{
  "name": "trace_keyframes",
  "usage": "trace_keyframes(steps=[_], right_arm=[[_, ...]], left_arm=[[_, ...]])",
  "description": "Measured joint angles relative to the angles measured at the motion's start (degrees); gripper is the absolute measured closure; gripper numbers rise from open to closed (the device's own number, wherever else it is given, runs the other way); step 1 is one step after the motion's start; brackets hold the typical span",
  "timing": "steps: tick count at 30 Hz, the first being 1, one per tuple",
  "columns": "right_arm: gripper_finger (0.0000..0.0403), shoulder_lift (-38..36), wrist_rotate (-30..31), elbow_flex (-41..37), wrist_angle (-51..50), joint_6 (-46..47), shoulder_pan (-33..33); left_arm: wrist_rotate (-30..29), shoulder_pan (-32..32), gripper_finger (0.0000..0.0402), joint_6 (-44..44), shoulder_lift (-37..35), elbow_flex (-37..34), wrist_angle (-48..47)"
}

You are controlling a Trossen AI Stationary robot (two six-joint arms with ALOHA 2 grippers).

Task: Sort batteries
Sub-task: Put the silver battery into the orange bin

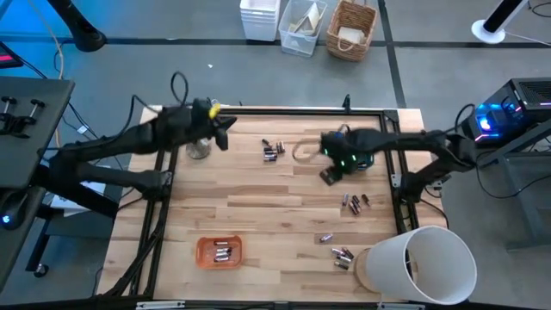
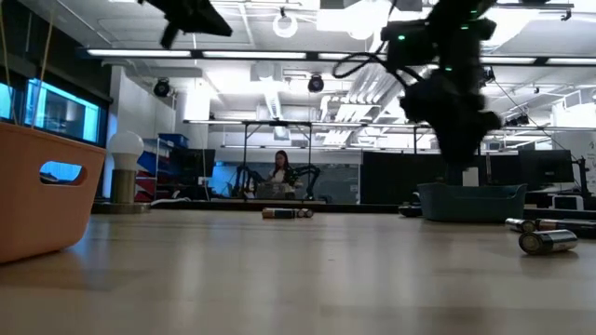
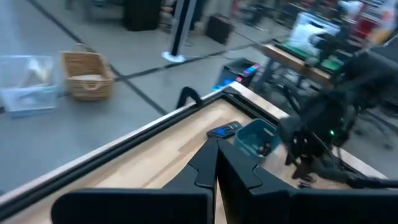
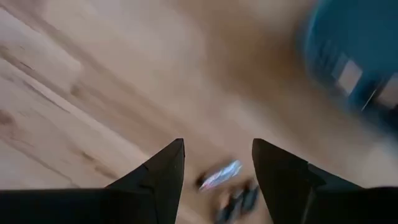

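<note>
Batteries lie on the wooden table in loose groups: one near the far edge (image 1: 273,151), one at mid-right (image 1: 355,201), and more near the white bucket (image 1: 342,255). Others sit in the orange tray (image 1: 219,251). My right gripper (image 1: 332,158) hangs open above the table (image 2: 456,126). Its wrist view shows its fingertips (image 4: 217,163) apart over a few batteries (image 4: 219,176), touching none, with the blue bin (image 4: 357,56) beside them. My left gripper (image 1: 231,123) is shut and empty (image 3: 216,167), raised over the table's far left part.
A dark remote-like bar (image 1: 330,176) lies by the blue bin (image 3: 255,137). A cable loop (image 1: 303,151) hangs from my right gripper and a small lamp with a white bulb stands under my left arm. A white bucket (image 1: 426,263) stands at the near right corner. Bare wood (image 1: 275,215) spans the table's middle.
</note>
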Motion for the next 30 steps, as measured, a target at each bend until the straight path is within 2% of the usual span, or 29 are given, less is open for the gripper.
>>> trace_keyframes(steps=[3,6,10,15,21,26,30], right_arm=[[0.0219,-0.5,0.7,-4.2,1.3,13.9,5.4],[0.0219,-0.6,4.4,-6.0,1.5,26.1,8.8],[0.0219,-0.5,5.9,-7.8,1.3,40.0,10.2],[0.0219,-0.5,4.2,-8.4,1.8,45.6,10.9],[0.0219,2.2,0.7,-8.4,2.3,42.8,10.9],[0.0219,5.6,2.4,-8.4,6.1,40.7,10.7],[0.0219,8.3,0.7,-8.4,5.8,38.1,10.7]], left_arm=[[13.2,7.7,0.0401,3.3,1.4,0.0,2.8],[22.5,13.2,0.0402,5.3,2.3,0.0,4.2],[30.5,18.2,0.0401,6.4,3.5,0.0,5.2],[39.3,21.1,0.0401,6.1,4.3,0.0,5.4],[39.6,21.3,0.0401,6.3,4.3,0.0,5.4],[39.4,21.3,0.0401,6.3,4.3,0.0,5.4],[39.3,21.3,0.0401,5.5,4.3,0.0,5.4]])
